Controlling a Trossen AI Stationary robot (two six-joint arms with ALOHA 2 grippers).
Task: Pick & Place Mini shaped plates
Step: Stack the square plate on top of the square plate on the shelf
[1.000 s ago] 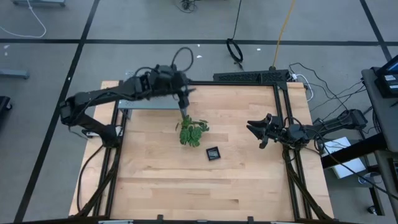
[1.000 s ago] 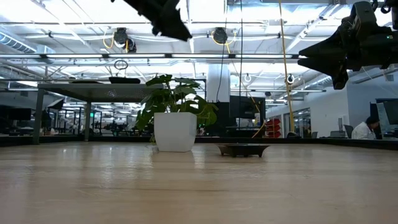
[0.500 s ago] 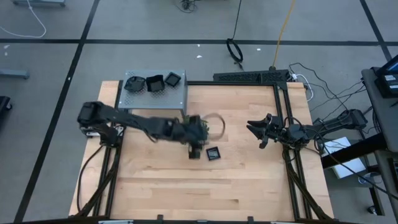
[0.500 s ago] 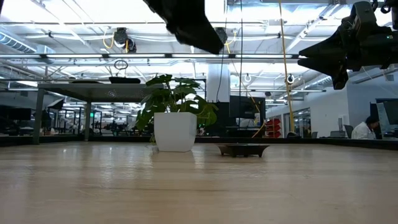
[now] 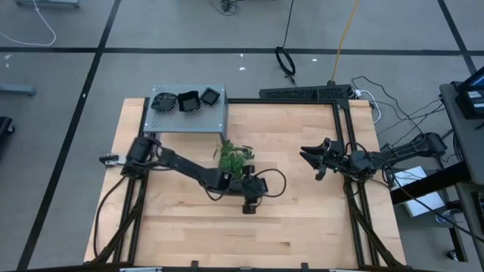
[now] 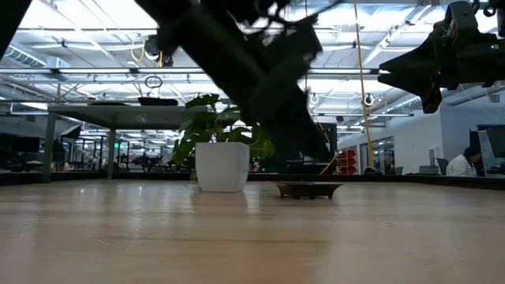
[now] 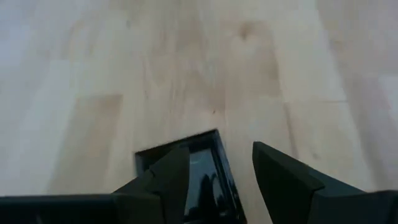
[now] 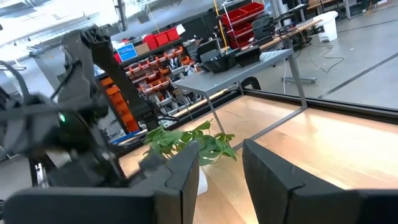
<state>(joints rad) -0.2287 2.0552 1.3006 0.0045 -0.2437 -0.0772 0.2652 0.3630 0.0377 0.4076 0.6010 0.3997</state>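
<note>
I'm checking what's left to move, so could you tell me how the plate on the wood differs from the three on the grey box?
The lone plate lies on the bare table, directly under the open left gripper; the three plates sit in a row on the grey box, with no gripper near. The lone plate is square; the box holds two squarish ones and a rounder one. All are small, dark and glossy.

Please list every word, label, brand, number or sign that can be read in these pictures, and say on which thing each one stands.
None can be read. The mini shaped plates, grey perforated box, potted plant and wooden table carry no visible writing. The storage bins in the room behind show nothing readable.
</note>
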